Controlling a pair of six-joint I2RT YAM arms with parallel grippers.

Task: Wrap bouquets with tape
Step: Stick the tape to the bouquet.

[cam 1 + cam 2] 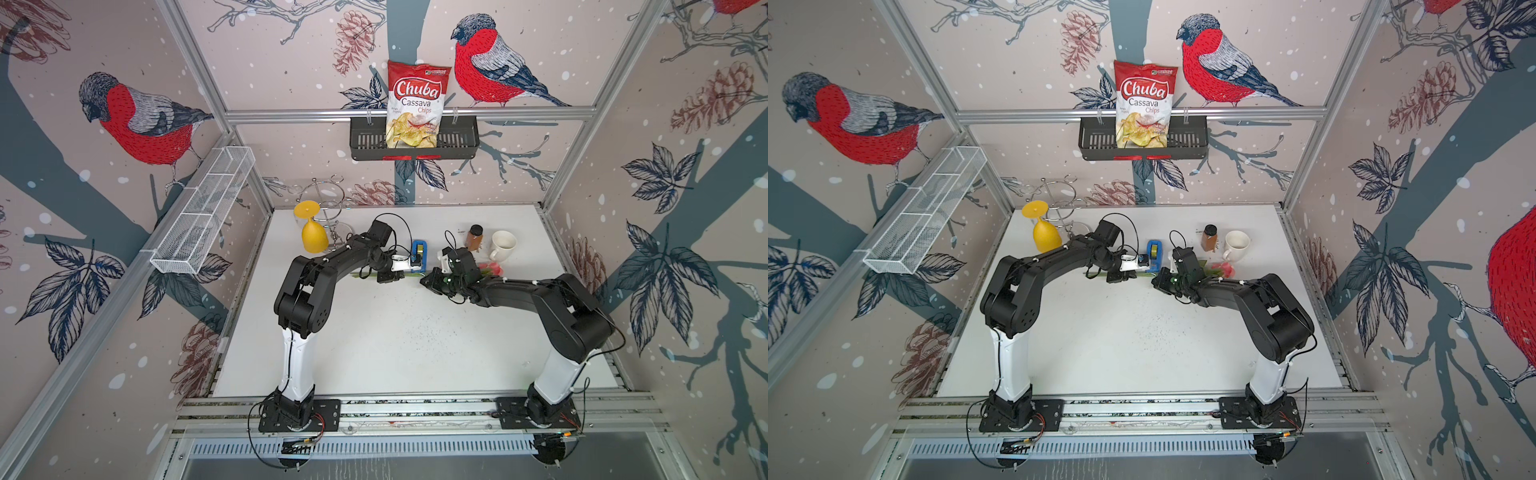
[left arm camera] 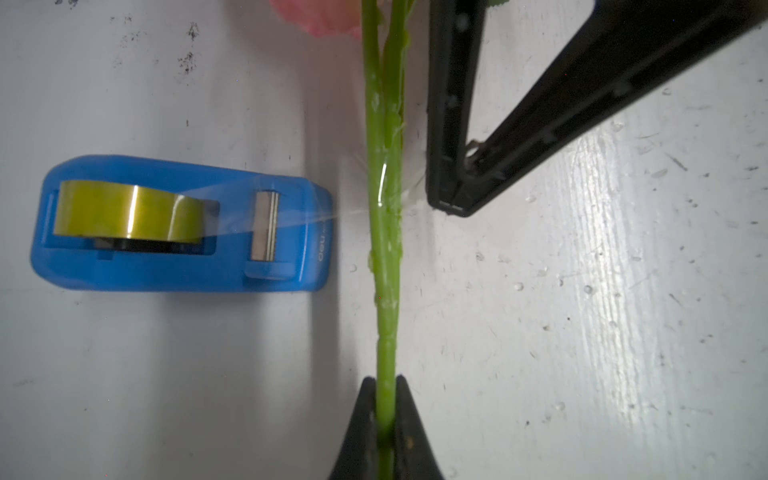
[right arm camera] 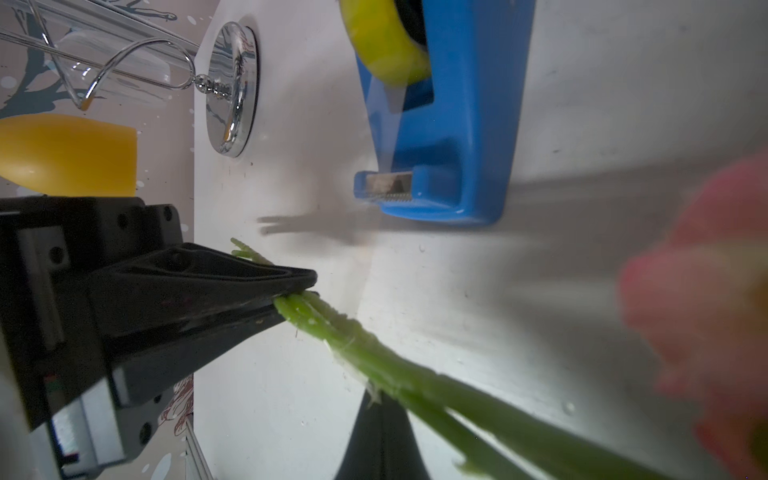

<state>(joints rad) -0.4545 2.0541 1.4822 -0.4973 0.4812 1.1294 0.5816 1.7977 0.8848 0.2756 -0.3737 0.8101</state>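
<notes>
The bouquets are one bunch lying across the table, with pink blooms (image 1: 490,268) (image 1: 1223,269) and long green stems (image 2: 384,249) (image 3: 415,374). My left gripper (image 1: 392,276) (image 1: 1122,276) (image 2: 384,380) is shut on the stem ends. The tape is a yellowish roll in a blue dispenser (image 1: 419,251) (image 1: 1154,251) (image 2: 183,224) (image 3: 453,124), standing just behind the stems. A clear strip (image 2: 316,216) runs from its cutter over the stems to my right gripper (image 1: 428,282) (image 1: 1159,282) (image 2: 451,205) (image 3: 380,399), which is shut on the strip's end beside the stems.
A brown spice jar (image 1: 474,237) and a white mug (image 1: 503,245) stand behind the blooms. A yellow goblet (image 1: 313,232) hangs upside down on a chrome rack (image 1: 332,199) at the back left. A black basket (image 1: 457,145) with a chips bag and a white wire shelf (image 1: 203,208) hang on the walls.
</notes>
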